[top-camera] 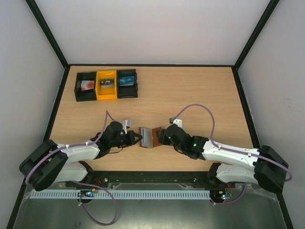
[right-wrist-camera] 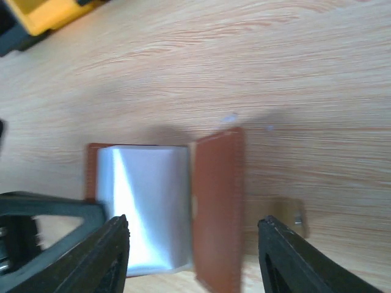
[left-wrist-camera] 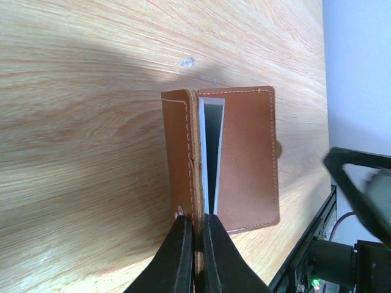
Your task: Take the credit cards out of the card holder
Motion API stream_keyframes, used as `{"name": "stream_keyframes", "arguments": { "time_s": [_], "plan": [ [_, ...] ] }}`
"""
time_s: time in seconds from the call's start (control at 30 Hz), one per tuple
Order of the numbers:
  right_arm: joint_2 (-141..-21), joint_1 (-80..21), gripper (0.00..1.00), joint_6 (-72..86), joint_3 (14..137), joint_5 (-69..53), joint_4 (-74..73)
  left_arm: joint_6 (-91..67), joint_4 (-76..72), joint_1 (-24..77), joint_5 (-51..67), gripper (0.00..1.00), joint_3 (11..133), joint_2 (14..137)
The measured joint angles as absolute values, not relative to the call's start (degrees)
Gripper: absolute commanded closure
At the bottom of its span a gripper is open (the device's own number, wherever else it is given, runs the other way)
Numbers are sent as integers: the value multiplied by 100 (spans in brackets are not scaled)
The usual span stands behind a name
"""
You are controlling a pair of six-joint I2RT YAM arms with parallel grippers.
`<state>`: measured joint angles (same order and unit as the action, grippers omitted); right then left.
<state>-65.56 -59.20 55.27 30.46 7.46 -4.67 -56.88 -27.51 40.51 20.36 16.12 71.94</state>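
The card holder (top-camera: 146,137), a small brown leather bifold, stands partly open on the table between my two grippers. In the left wrist view its two brown flaps (left-wrist-camera: 244,159) form a narrow V with pale grey-blue inner faces and a dark gap. My left gripper (left-wrist-camera: 196,218) is shut on the near edge of the left flap. The right wrist view shows the grey-blue inner face (right-wrist-camera: 146,207) and the right flap (right-wrist-camera: 217,201). My right gripper (right-wrist-camera: 194,244) is open, one finger on each side of the holder's right flap, touching nothing. The credit cards are hidden.
Three small bins stand in a row at the table's far left: black (top-camera: 86,86), yellow (top-camera: 106,85), black (top-camera: 127,83), each with something inside. The holder's brown tab (right-wrist-camera: 293,217) lies flat on the wood. The table's near edge is just behind the grippers.
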Motion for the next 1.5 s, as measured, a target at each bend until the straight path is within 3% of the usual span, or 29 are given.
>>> {"name": "stream_keyframes", "arguments": {
  "time_s": [0.23,0.37,0.47,0.77,0.97,1.37,1.5],
  "plan": [
    [-6357,-5929,35,5253,3378,169,-438,-5655,-2467,4060,1984,97,1612,7083],
    [-6681,-5933,25,5103,3590,-45,-305,-5655,-2416,4060,1984,97,1612,7030],
    [-7100,-5951,23,5033,3680,-215,-224,-5655,-2390,4069,1981,97,1612,7011],
    [-8243,-5988,28,4956,3946,-469,75,-5655,-2331,4099,1975,97,1610,6973],
    [-8556,-5996,39,4908,3975,-399,165,-5658,-2287,4117,1944,97,1608,6930],
    [-8831,-5996,39,4906,3968,-158,185,-5660,-2213,4121,1931,97,1601,6888],
    [-8816,-5996,34,4919,3966,-196,189,-5660,-2191,4121,1933,97,1601,6871]
  ]
}}
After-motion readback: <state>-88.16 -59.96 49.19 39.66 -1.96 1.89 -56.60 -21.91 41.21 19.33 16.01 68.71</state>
